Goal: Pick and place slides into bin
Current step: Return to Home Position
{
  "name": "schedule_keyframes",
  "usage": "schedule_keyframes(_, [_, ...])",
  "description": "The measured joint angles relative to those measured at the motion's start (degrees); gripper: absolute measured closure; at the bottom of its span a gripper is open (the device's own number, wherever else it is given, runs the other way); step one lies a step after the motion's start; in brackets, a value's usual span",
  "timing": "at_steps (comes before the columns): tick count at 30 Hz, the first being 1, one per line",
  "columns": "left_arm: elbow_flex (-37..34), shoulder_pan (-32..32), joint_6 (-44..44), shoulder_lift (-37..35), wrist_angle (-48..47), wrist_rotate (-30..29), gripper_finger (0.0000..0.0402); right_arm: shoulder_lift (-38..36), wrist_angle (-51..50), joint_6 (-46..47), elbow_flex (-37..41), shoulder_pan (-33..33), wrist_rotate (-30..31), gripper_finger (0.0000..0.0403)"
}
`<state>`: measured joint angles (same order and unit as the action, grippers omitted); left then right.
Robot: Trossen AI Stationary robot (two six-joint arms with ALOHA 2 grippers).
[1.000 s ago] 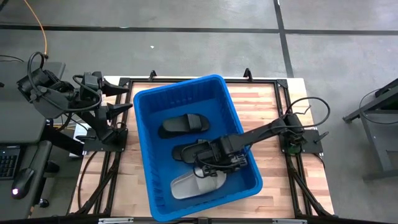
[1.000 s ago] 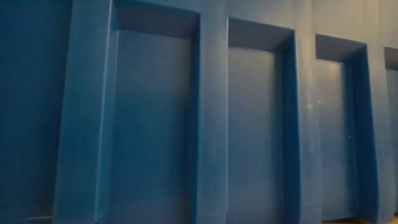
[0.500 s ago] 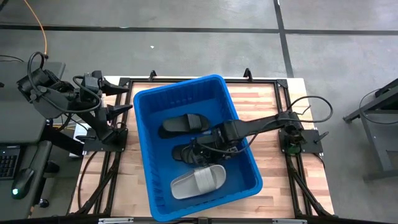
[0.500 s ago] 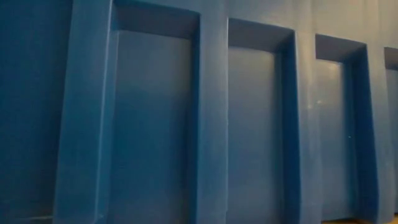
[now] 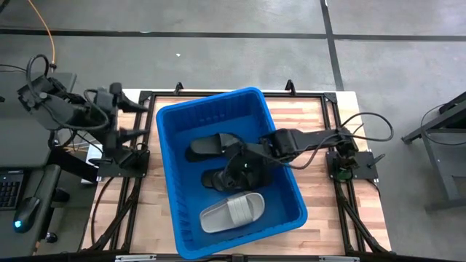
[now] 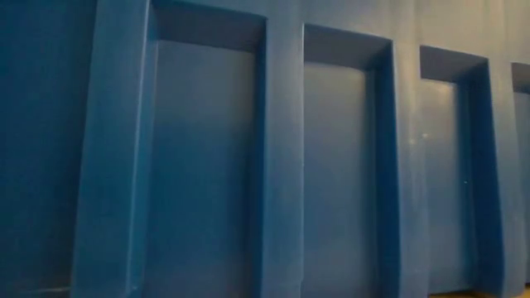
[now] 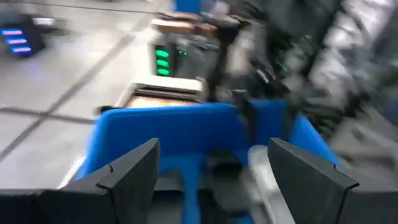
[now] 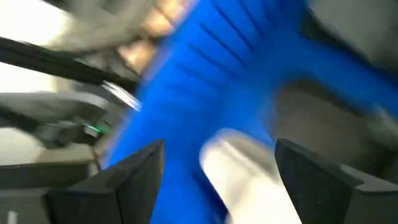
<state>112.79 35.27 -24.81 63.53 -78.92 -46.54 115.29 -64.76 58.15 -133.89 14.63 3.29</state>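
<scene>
The right gripper has withdrawn from the pale slide, which it covered a second ago. It now sits higher and further back, over the middle of the bin, and its arm is folding toward the right edge of the counter. Its fingers stand wide apart and hold nothing. The left gripper, at the left edge of the counter, is likewise spread and empty, and its arm has shifted slightly.

Judgement: the release is complete and the arms are retracting. No slide is visible on the counter outside the bin, so the task appears finished.

The bin stands skewed in the middle of the counter. It is a deep rectangular tub of bright blue moulded plastic with a rolled rim, and its walls are stiffened by vertical recessed panels. Three slides lie on its floor:
- the pale slide, grey-white with a broad ribbed strap, nearest the front edge of the counter;
- two matte black slides behind it, one partly hidden beneath the right arm.

The counter is pale wooden planking.
</scene>
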Motion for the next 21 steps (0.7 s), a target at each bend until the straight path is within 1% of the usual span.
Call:
schedule_keyframes(2, [-0.61,0.0,2.34,0.09,3.21,4.95,0.0112,-0.25,8.36,-5.87,0.0,-0.61,0.83,0.0112])
schedule_keyframes(5, [-4.36,0.04,6.15,-0.52,13.79,9.24,0.0112,-0.33,23.31,-15.22,0.87,-1.85,-0.64,0.0112])
schedule_keyframes(7, [-8.76,-0.02,10.06,-1.78,22.8,12.13,0.0112,-0.35,27.83,-18.58,1.79,-2.8,-2.37,0.0112])
schedule_keyframes(9, [-14.63,-0.02,12.18,-3.97,31.41,16.14,0.0112,-0.27,28.88,-20.72,2.54,-3.54,-4.09,0.0112])
schedule_keyframes(11, [-20.27,-0.02,13.73,-7.16,36.46,18.96,0.0112,-0.28,28.56,-22.35,2.73,-4.33,-6.52,0.0112])
schedule_keyframes(12, [-22.91,0.0,13.61,-8.95,37.51,18.78,0.0112,-0.59,28.1,-23.32,2.76,-4.57,-6.85,0.0112])
schedule_keyframes(15, [-29.98,-0.02,11.89,-15.27,41.43,15.89,0.0112,-3.04,28.07,-26.28,2.84,-5.65,-6.28,0.0112])
schedule_keyframes(17, [-34.56,-0.04,11.65,-19.57,43.04,16.9,0.0112,-5.76,26.54,-28.53,2.8,-6.61,-8.2,0.0112])
schedule_keyframes(19, [-38.69,-0.05,12.33,-23.61,45.68,22.75,0.0112,-8.89,27.03,-30.06,5.15,-7.62,-10.7,0.0112])
schedule_keyframes(21, [-42.88,0.0,13.34,-26.16,50.53,26.84,0.0112,-12.99,28.21,-30.81,11.16,-7.97,-10.82,0.0112])
